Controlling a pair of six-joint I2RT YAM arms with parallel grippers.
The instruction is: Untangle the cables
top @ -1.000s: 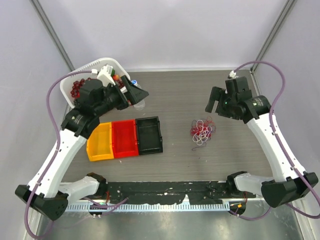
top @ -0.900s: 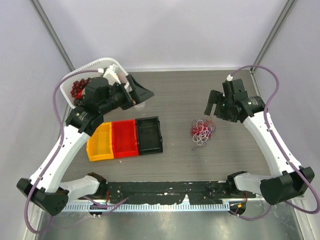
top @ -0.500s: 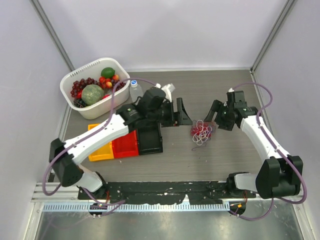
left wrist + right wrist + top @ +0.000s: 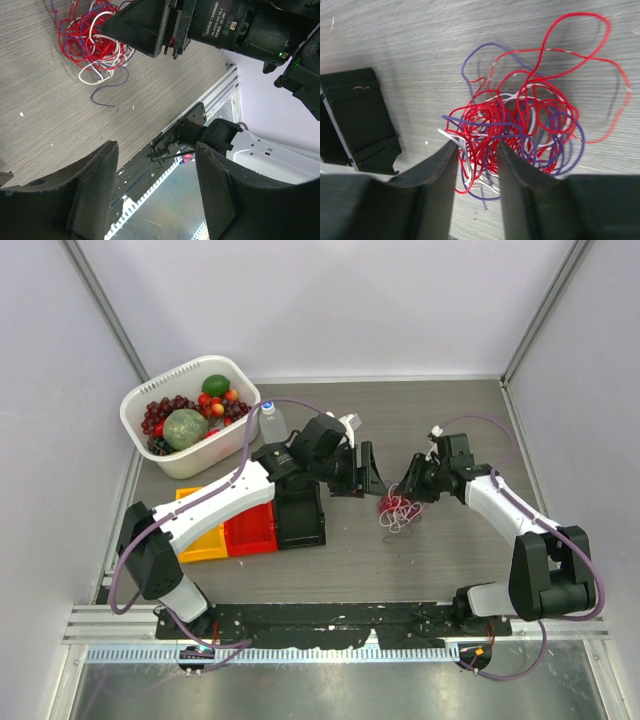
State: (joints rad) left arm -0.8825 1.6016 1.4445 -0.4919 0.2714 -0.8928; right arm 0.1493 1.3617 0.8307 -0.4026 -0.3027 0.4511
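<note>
Table: the table (image 4: 460, 430) was grey with wood lines, flat and wide.
Room: plain pale walls (image 4: 330, 300) stood around it. A metal rail (image 4: 330, 652) ran along the near edge.
Cables: the cables (image 4: 402, 508) lay in one small heap of red, white and purple loops. The heap was on the table, right of the middle, between the two grippers.
Left gripper: the left gripper (image 4: 156, 147) was wide open with nothing in it, just left of the heap.
Right gripper: the right gripper (image 4: 476, 147) was down at the heap with its fingers a little apart. A few red loops lay in the gap. I could not tell if it touched them.
Top view only: a white basket (image 4: 200, 460) of fruit sat in the far left corner, with a bottle (image 4: 270, 423) beside it. A yellow bin (image 4: 195, 540), a red bin (image 4: 250, 532) and a black bin (image 4: 300, 525) sat in a row.
Left wrist view only: one purple end stuck out of the heap.
Right wrist view only: a big red loop spread out past the heap.
</note>
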